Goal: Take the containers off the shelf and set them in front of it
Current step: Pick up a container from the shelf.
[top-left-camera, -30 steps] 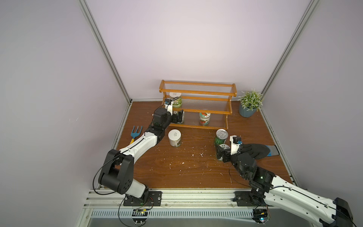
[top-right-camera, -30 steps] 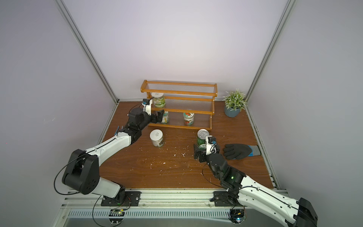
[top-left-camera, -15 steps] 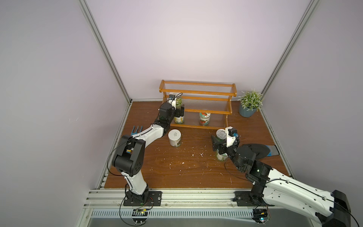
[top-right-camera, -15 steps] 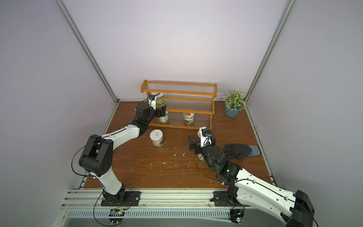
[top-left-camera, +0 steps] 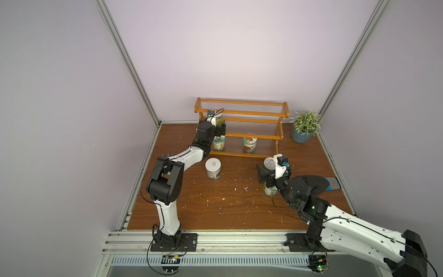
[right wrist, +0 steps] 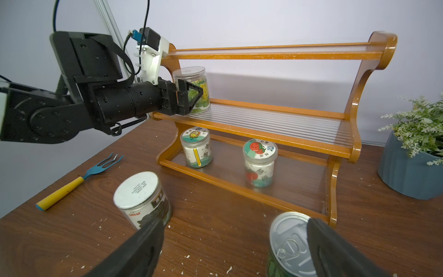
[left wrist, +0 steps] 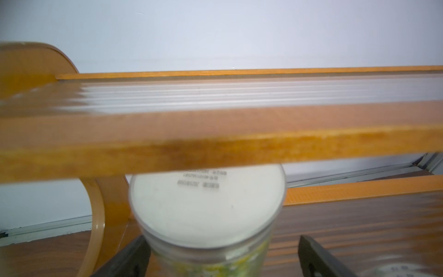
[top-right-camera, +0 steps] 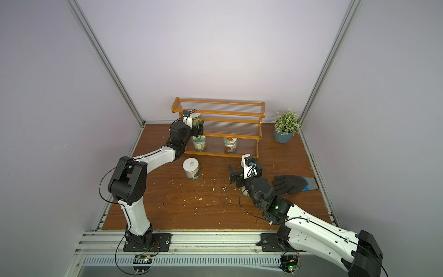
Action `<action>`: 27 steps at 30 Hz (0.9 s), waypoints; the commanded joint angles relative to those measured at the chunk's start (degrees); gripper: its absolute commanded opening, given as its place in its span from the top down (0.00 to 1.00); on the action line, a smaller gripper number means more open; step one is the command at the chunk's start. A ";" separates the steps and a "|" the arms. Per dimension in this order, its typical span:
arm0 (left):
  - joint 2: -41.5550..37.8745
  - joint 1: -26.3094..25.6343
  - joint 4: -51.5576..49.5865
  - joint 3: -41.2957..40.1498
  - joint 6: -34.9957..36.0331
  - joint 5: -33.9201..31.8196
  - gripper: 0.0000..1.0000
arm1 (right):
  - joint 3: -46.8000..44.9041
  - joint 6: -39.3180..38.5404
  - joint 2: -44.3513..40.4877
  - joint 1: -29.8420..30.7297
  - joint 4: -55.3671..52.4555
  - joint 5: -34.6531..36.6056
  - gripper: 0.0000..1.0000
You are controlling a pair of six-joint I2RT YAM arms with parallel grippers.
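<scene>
- Left gripper [right wrist: 194,96]: spread either side of clear white-lidded jar [right wrist: 189,74], upright on middle tier of orange-brown wooden shelf [right wrist: 263,55].
- Right gripper [right wrist: 235,224]: spread, empty, beside tall watermelon-print tin [right wrist: 287,239] on table [right wrist: 215,211].

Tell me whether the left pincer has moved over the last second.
Yes. Against the shelf, the left pincer has moved forward to the middle tier, its open jaws now flanking the white-lidded jar there.

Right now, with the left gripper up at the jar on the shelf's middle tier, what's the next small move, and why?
Probably close the left gripper on the clear jar: its open jaws flank the jar where it stands on the shelf, and nothing is gripped yet.
</scene>
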 commanded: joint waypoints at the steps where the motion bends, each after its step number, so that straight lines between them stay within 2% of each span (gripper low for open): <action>1: 0.83 0.64 2.67 1.81 0.27 -1.71 0.01 | 1.62 -0.93 0.62 0.15 3.11 1.41 0.01; 12: 4.48 0.72 3.23 5.32 0.45 -3.68 0.01 | 1.71 -1.49 1.88 0.08 3.96 1.33 0.01; 14: 4.65 0.72 3.42 5.43 0.55 -3.58 0.05 | 1.62 -1.54 1.93 0.02 3.92 1.32 0.01; 17: 4.62 0.77 3.64 5.43 0.84 -3.34 0.19 | 1.49 -1.42 1.85 0.06 3.91 1.33 0.01; 20: 4.39 0.74 3.56 5.43 1.02 -3.23 0.28 | 1.27 -1.20 1.77 -0.05 3.95 1.33 0.01; 27: 1.86 0.75 3.89 3.50 1.53 -2.07 0.40 | 1.27 -1.32 1.50 -0.03 3.95 1.42 0.01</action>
